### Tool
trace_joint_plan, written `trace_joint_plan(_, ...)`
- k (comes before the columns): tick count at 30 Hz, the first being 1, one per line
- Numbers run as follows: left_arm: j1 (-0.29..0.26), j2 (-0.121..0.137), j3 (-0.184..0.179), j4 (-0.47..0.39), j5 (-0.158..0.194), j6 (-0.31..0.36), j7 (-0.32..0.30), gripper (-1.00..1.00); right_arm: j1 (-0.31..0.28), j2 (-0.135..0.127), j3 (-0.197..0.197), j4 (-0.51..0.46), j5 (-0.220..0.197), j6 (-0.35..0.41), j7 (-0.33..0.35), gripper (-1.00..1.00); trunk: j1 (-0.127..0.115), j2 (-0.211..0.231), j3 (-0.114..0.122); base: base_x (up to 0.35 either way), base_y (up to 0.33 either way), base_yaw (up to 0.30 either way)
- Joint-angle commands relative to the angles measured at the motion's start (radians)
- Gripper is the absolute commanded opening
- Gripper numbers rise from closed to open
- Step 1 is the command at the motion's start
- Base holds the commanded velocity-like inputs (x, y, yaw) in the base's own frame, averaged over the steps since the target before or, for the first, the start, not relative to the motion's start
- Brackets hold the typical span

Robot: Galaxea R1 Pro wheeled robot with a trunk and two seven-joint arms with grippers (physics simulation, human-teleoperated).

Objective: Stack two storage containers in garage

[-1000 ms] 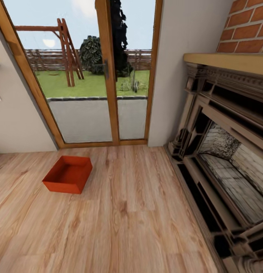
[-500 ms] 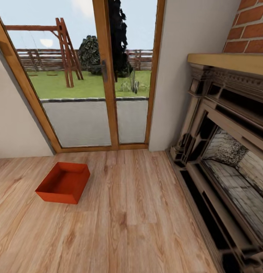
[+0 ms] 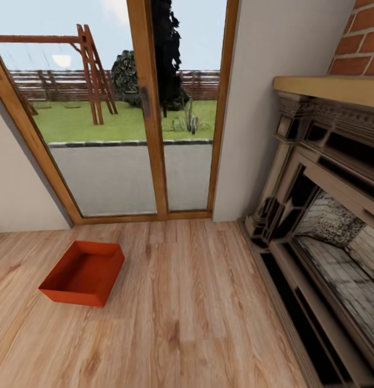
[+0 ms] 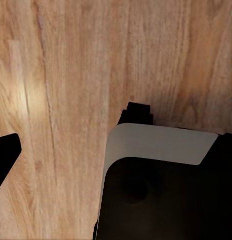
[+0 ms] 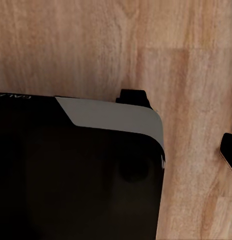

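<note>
one storage container (image 3: 82, 272) sits on living room plank floor (image 3: 198, 312) near glass doors (image 3: 133, 108) | hand state: cannot tell, both | risk: low walls slip from pinch, base clips fireplace (image 3: 321, 226)

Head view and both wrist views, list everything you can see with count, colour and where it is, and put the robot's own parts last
storage container: one, orange-red, empty, on the wood floor left of centre, in front of the glass doors
wood floor: one, light planks, across the lower head view and under both wrist views
glass doors: one pair, wood-framed, straight ahead, shut
fireplace: one, dark carved surround with a tan mantel, at the right
brick wall: one, red, above the mantel
swing frame: one, reddish wood, outside on the grass
fence: one, brown wood, behind the lawn
robot body: black with a pale grey panel, close under each wrist camera
left pincer fingertip: black, at the picture's edge; open or shut cannot be told
</note>
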Motion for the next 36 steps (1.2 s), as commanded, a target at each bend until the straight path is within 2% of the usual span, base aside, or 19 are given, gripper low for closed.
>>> trace_joint_plan(1, -0.001, 0.000, 0.000, 0.000, 0.010, 0.002, 0.003, 1.00, -0.001, 0.001, 0.008, 0.003, -0.009, -0.005, -0.001, 1.00, 0.001, 0.000, -0.001, 0.319, 0.000, 0.000)
trace_joint_plan(36, -0.001, 0.000, 0.000, 0.000, 0.010, 0.002, 0.003, 1.00, -0.001, -0.001, 0.008, 0.003, -0.009, -0.006, -0.001, 1.00, 0.001, 0.000, -0.001, 0.319, 0.000, 0.000)
